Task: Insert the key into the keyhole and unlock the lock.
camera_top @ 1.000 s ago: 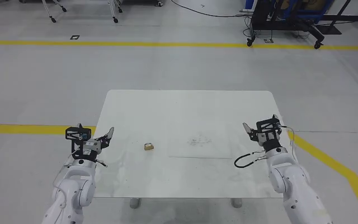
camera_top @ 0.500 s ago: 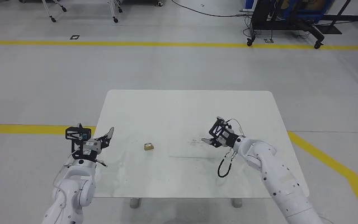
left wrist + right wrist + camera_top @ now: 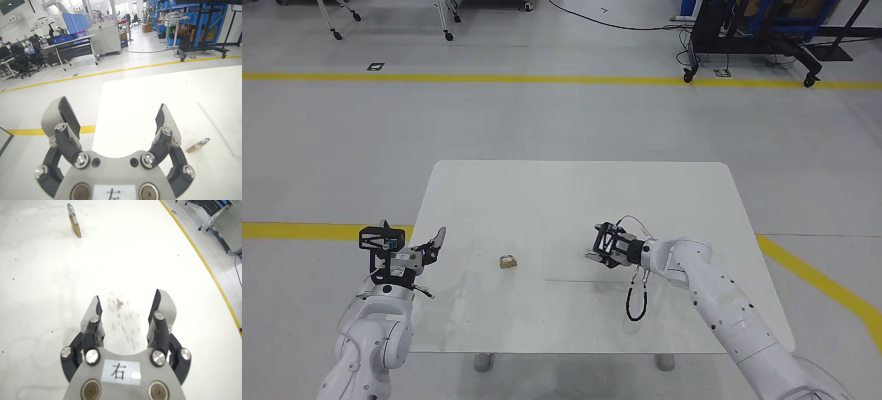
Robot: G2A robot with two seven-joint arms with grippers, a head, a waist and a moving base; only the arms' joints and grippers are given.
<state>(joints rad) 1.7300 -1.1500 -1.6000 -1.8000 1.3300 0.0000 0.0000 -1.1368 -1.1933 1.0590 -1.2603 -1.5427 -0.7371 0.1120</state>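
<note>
The fingers [image 3: 164,305] of the right gripper [image 3: 127,293] stood wide apart. Within the last second they had swung in from the right edge of the table [image 3: 542,190] to its middle. The left gripper [image 3: 113,101] had not stirred, its fingers [image 3: 66,113] wider still. Picking up the key looked to be the next step. The padlock [image 3: 74,226] lay well ahead of the right fingers, long axis running away from them, shackle at the far end. The key [image 3: 119,303] lay just beyond the right fingertips, between them, its long axis roughly along their reach; which end led, I could not tell.
</note>
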